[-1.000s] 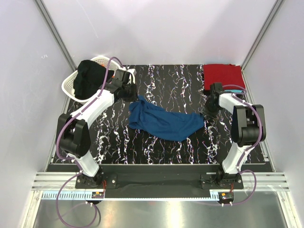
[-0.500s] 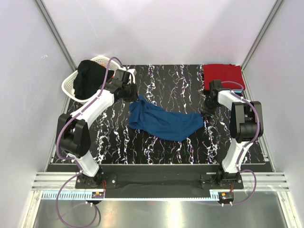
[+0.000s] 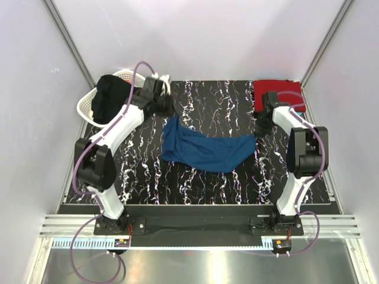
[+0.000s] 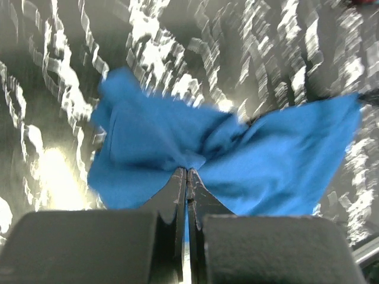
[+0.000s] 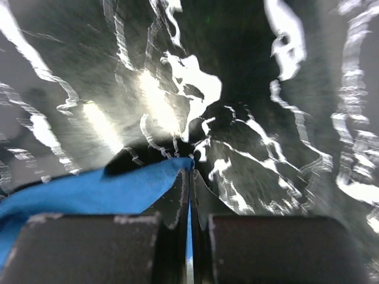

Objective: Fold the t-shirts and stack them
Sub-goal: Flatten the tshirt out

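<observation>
Across the middle of the black marbled tabletop [image 3: 225,106] a blue t-shirt [image 3: 204,151] lies rumpled, stretched between two hands: the left hand [image 3: 170,115] is clamped tight on its far-left corner, and the right hand [image 3: 257,131] pinches its right tip. Behind the right hand sits a folded red t-shirt [image 3: 277,92]. At the far left, a white lattice basket [image 3: 86,106] holds dark cloth [image 3: 109,97].

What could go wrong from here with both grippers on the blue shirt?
The left gripper and right gripper each pinch only a thin edge of the blue shirt, so pulling apart might slip it free.
The shirt is bunched in the middle, so creases may get folded in.
The right arm works close beside the folded red shirt and could nudge it.
</observation>
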